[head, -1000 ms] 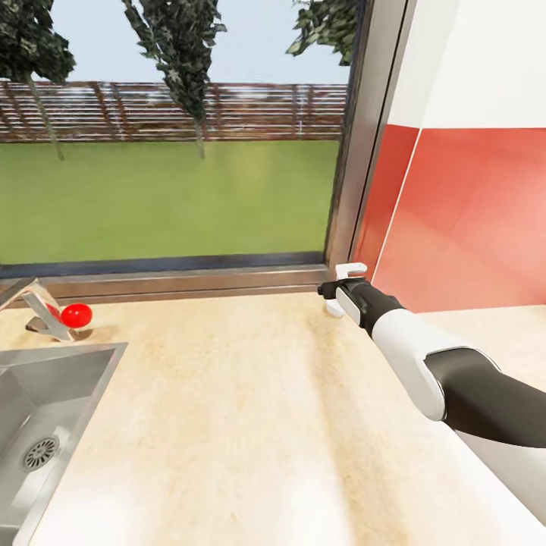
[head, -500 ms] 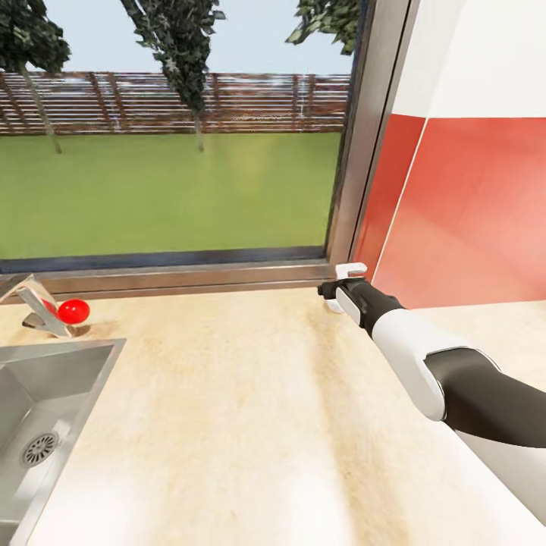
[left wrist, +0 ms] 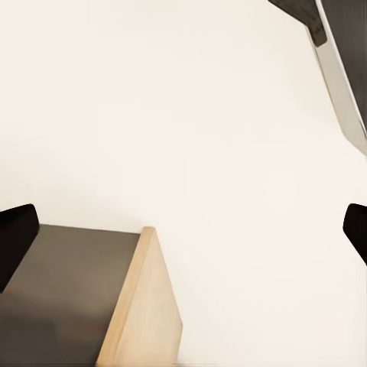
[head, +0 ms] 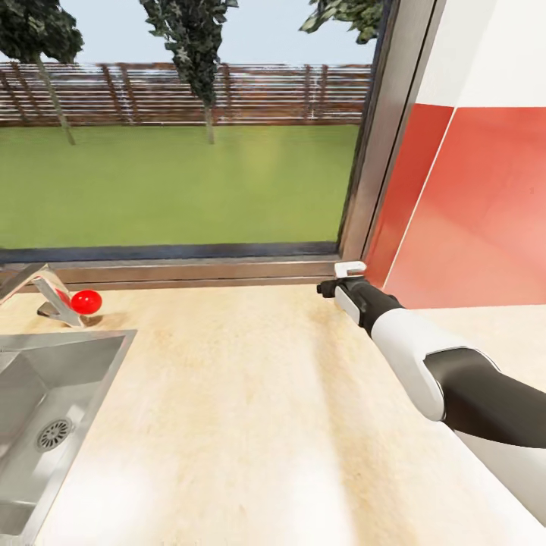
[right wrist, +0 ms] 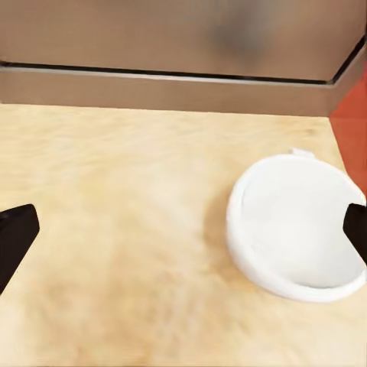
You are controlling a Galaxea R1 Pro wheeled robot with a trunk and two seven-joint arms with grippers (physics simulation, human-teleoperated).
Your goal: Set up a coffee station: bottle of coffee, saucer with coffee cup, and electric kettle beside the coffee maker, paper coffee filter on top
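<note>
- My R end effector (right wrist: 183, 229) is spread wide, empty, hovering over the worktop (head: 250, 409) near the window corner.
- Coffee cup (right wrist: 294, 229) sits on worktop, by one fingertip.
- L end effector (left wrist: 183, 229): spread wide, empty.

No legible text or labels

A home kitchen. A long tan wood-look kitchen countertop (head: 250, 409) carries a stainless steel sink (head: 45, 409) set into it, with a drain (head: 54, 434) in the basin and a metal faucet (head: 42, 292) with a red knob (head: 86, 301) just behind the basin. Behind the countertop a large window (head: 182, 152) with a metal sill looks onto a lawn, trees and a wooden fence. To the window's right the wall is glossy red backsplash (head: 478, 220) below white.
</note>
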